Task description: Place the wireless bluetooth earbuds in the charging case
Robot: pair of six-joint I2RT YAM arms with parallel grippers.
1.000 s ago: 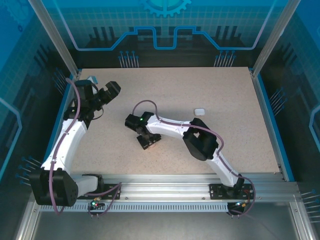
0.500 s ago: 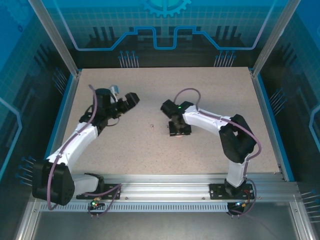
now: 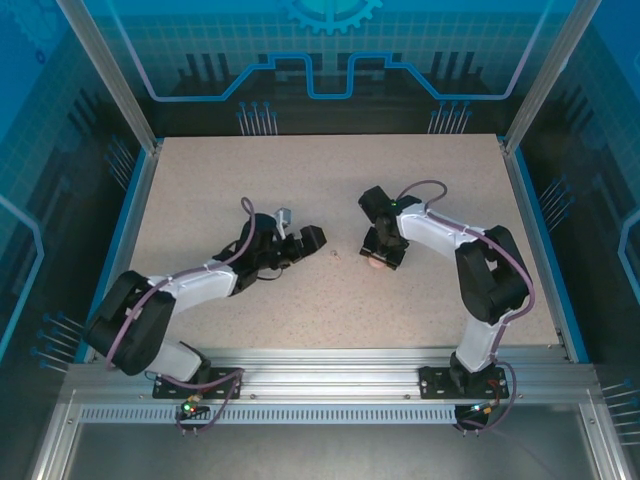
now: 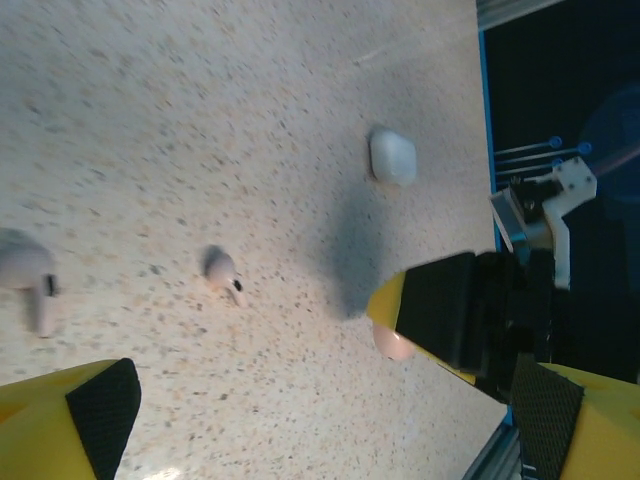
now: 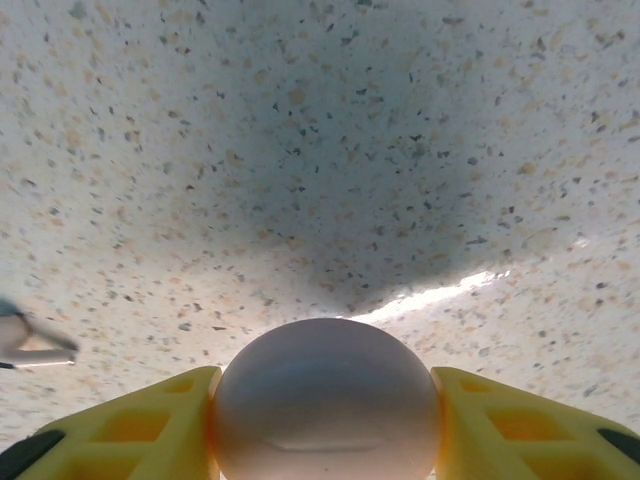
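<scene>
A pale rounded object point(image 5: 325, 390) is clamped in the right gripper point(image 5: 325, 435); the left gripper point(image 4: 320, 405) is spread to take that object.

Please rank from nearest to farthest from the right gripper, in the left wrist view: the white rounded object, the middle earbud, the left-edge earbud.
From the right gripper:
1 and 2. Too close to call: white rounded object, above it in the picture; small white earbud with a dark tip, to its left.
3. White stemmed earbud, at the left picture edge, clearly farthest.
</scene>
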